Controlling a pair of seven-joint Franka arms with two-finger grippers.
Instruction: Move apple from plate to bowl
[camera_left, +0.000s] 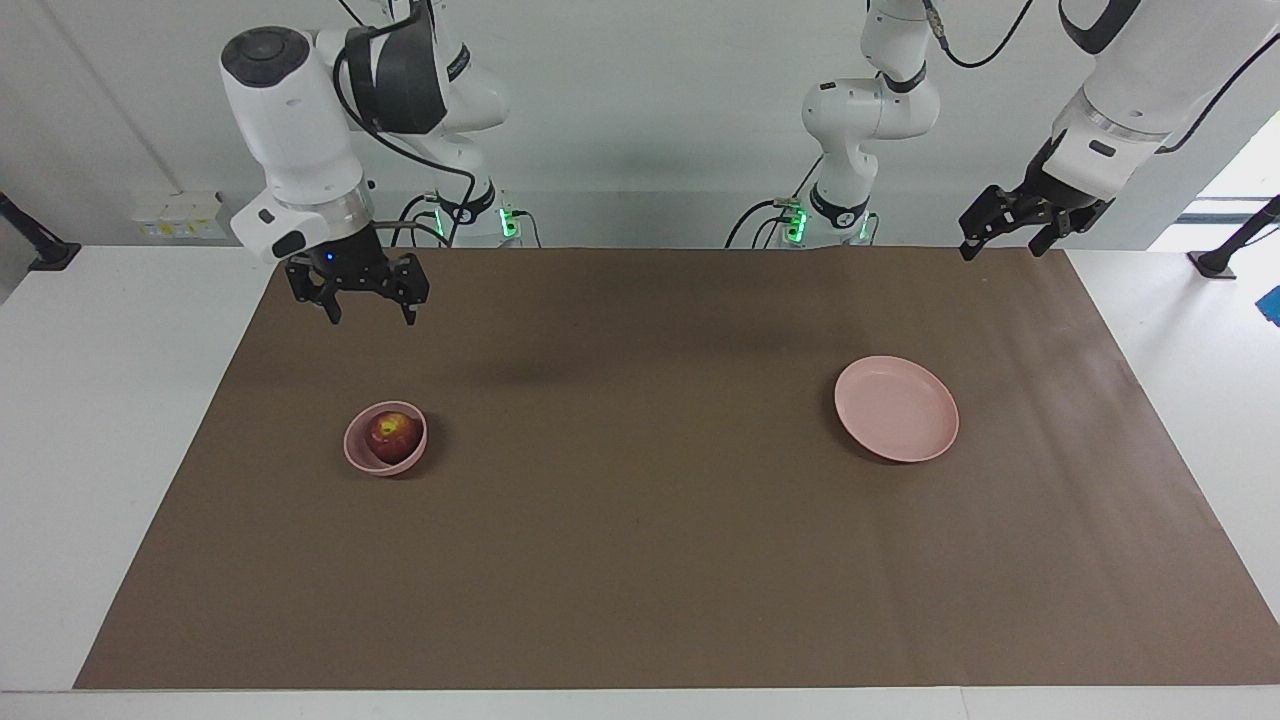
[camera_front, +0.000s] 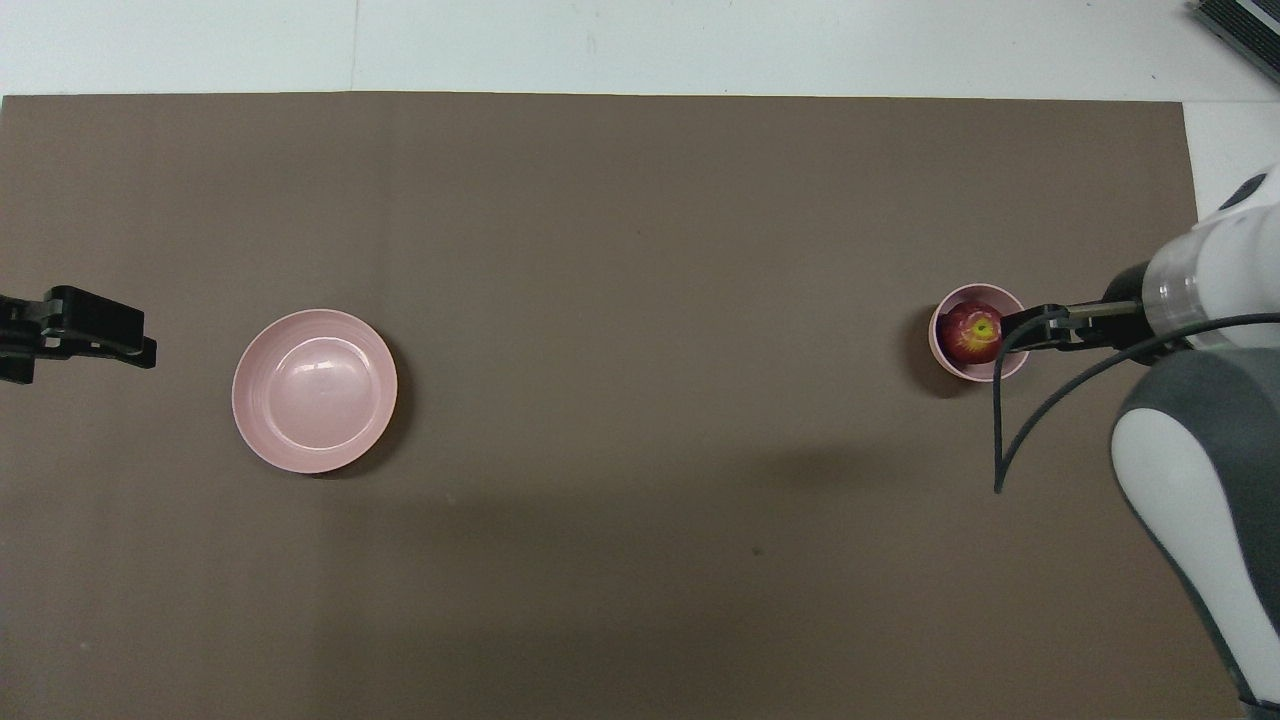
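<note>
The dark red apple (camera_left: 394, 434) lies in the small deep pink bowl (camera_left: 356, 452) toward the right arm's end of the table; it also shows in the overhead view (camera_front: 970, 333), inside the bowl (camera_front: 941, 362). The wide flat pink plate (camera_left: 896, 410) (camera_front: 314, 390) is bare, toward the left arm's end. My right gripper (camera_left: 372, 314) (camera_front: 1020, 328) is open and empty, raised well above the bowl's edge, not touching it. My left gripper (camera_left: 1003, 246) (camera_front: 90, 340) is open and empty, up over the mat's edge at its own end, and waits.
A brown mat (camera_left: 640, 560) covers most of the white table (camera_left: 100, 420). The bowl and plate stand far apart on it. The right arm's cable (camera_front: 1010, 440) hangs in a loop beside the bowl.
</note>
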